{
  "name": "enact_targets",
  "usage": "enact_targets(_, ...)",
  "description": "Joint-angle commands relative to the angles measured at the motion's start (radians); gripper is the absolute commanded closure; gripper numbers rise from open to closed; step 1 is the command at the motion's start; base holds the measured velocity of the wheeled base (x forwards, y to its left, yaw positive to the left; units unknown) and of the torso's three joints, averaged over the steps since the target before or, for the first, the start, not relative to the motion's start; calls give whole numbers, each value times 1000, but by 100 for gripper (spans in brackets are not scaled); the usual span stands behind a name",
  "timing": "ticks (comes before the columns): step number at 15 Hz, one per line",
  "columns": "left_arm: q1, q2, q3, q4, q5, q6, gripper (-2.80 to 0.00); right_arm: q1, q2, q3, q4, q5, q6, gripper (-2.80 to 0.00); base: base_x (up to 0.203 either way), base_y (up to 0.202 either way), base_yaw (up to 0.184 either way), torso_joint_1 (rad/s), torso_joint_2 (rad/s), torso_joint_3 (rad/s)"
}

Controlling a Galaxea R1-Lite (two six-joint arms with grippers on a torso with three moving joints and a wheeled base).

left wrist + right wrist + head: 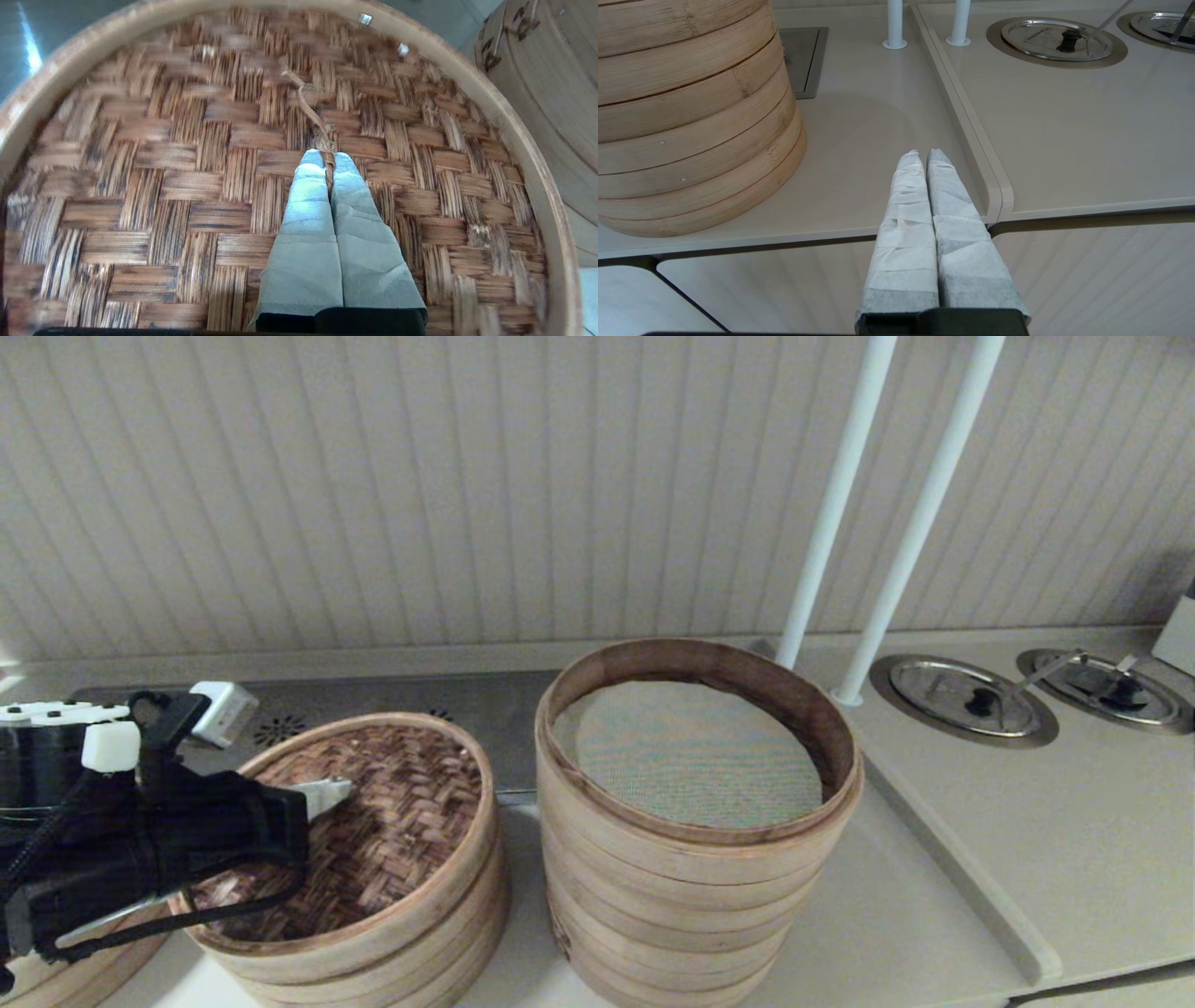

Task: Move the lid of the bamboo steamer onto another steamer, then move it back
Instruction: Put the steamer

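The bamboo steamer lid [392, 831], with its pale hoop rim and dark woven face [187, 186] up, sits slightly tilted on a low stack of rings at the left. My left gripper [341, 791] reaches over its middle. It is shut [328, 157] on the lid's twisted cord handle [317, 121]. Right of the lid stands the tall steamer stack [691, 905], uncovered, with a grey-green mesh liner [695, 756]. My right gripper [924, 156] is shut on nothing and hangs low over the counter's front edge, to the right of the tall stack [691, 116].
Two white poles [831, 523] rise behind the tall stack. Round steel covers [966, 700] are set into the raised counter on the right, past a ridge [962, 877]. A metal drain panel [373, 700] lies at the back. Another bamboo rim [56, 971] shows under my left arm.
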Motion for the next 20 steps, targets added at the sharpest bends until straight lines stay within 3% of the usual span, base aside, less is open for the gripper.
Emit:
enact_targets(1,1,23,-3,-16,-3,-1,0,0,1,2,0,0,0,0,0,0,0,0,0,0)
enact_targets(16,0,8,35,-17,-19,-5,0,0,1,2,0,-1,0,0,0,0,0,0,0,0)
enact_targets(17,1,8,34,-17,-19,-5,-280,0,1,2,0,0,0,0,0,0,0,0,0,0)
enact_targets(20,0,-3,26,-18,-19,-6,-280,0,1,2,0,-1,0,0,0,0,0,0,0,0)
